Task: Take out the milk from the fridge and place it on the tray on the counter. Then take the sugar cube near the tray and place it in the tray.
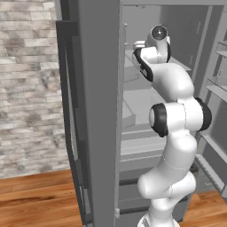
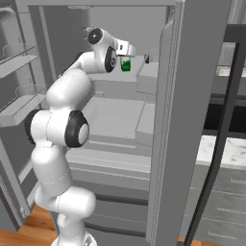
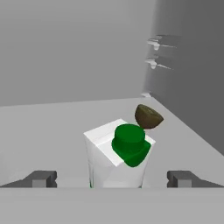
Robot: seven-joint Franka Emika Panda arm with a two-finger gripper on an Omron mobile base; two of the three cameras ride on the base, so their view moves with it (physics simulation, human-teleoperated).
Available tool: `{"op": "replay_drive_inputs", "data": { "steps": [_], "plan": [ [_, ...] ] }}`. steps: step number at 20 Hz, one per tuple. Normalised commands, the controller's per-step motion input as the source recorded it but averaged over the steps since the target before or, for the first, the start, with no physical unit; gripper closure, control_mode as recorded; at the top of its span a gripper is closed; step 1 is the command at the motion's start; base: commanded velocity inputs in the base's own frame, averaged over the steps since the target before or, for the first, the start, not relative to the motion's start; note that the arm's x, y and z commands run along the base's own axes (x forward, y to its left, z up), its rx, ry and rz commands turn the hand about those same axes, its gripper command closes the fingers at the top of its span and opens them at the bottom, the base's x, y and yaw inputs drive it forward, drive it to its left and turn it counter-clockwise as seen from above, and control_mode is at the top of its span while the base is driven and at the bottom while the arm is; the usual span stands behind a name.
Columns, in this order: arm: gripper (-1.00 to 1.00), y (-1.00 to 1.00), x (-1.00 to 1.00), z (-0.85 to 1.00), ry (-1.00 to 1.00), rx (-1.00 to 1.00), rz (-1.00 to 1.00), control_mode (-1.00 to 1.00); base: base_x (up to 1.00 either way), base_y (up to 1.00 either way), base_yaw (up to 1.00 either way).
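the fridge (image 1: 99, 111) is standing with its door swung wide, its pale grey shelves showing inside. the white arm (image 2: 62, 129) is reaching up into it toward an upper shelf (image 3: 52, 127). the gripper (image 3: 113, 178) is hanging with its fingers (image 3: 41, 178) spread wide, one on each side of the milk (image 3: 116, 153), neither touching it. the milk is sitting upright on that shelf, and a small brown rounded thing (image 3: 148, 116) is lying just behind it at about 1 o'clock in the hand view.
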Motion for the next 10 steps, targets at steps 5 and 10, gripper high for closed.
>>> {"op": "replay_drive_inputs", "data": {
  "steps": [5, 10],
  "plan": [
    [-1.00, -0.01, 0.13, -0.07, 0.00, 0.00, 0.00, -1.00, 0.00, 0.00, 0.00],
    [-1.00, -0.09, 0.06, -0.07, 0.00, 0.00, 0.00, -1.00, 0.00, 0.00, 0.00]
  ]
}}
